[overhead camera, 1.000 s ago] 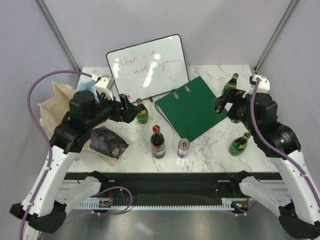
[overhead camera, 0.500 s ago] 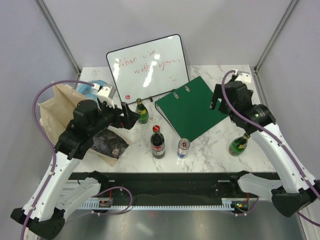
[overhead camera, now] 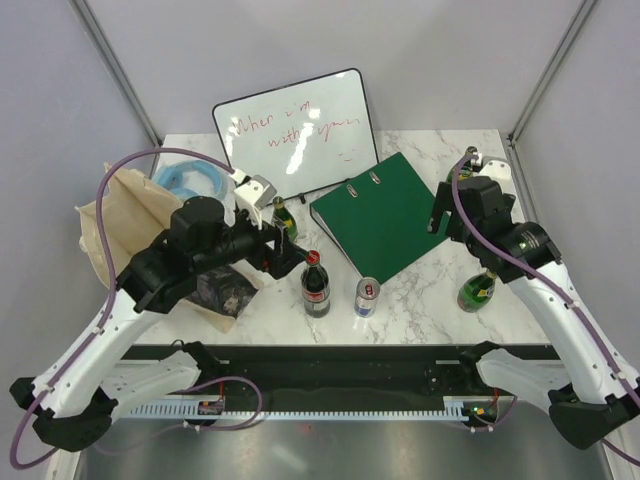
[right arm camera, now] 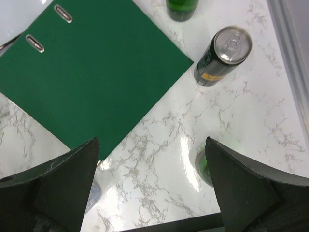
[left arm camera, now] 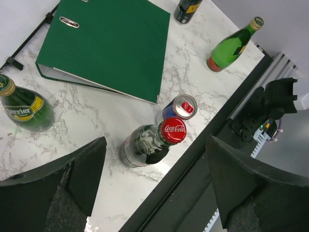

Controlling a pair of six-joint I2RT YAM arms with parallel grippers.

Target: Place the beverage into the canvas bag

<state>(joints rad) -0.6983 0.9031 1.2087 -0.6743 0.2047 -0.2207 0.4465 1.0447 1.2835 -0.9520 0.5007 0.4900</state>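
Note:
The beige canvas bag (overhead camera: 125, 210) stands at the table's left, its dark print (overhead camera: 218, 290) facing the front. A Coca-Cola bottle (overhead camera: 315, 284) with a red cap stands at the front centre, next to a blue-silver can (overhead camera: 367, 297). My left gripper (overhead camera: 287, 252) is open and empty, hovering just left of and above the Coke bottle (left arm camera: 150, 143), which shows between its fingers. A Perrier bottle (overhead camera: 285, 223) stands behind it. My right gripper (overhead camera: 446, 216) is open and empty above the marble beside a green binder (right arm camera: 96, 67).
A whiteboard (overhead camera: 296, 133) leans at the back. A green bottle (overhead camera: 478, 290) stands front right and a dark can (right arm camera: 223, 54) sits beyond it. A blue roll (overhead camera: 195, 181) lies behind the bag. The table's front edge (left arm camera: 193, 159) is close to the Coke bottle.
My left arm has swung right, from beside the bag to over the Coke bottle. My right arm has shifted slightly nearer and lower; both grippers stay open.

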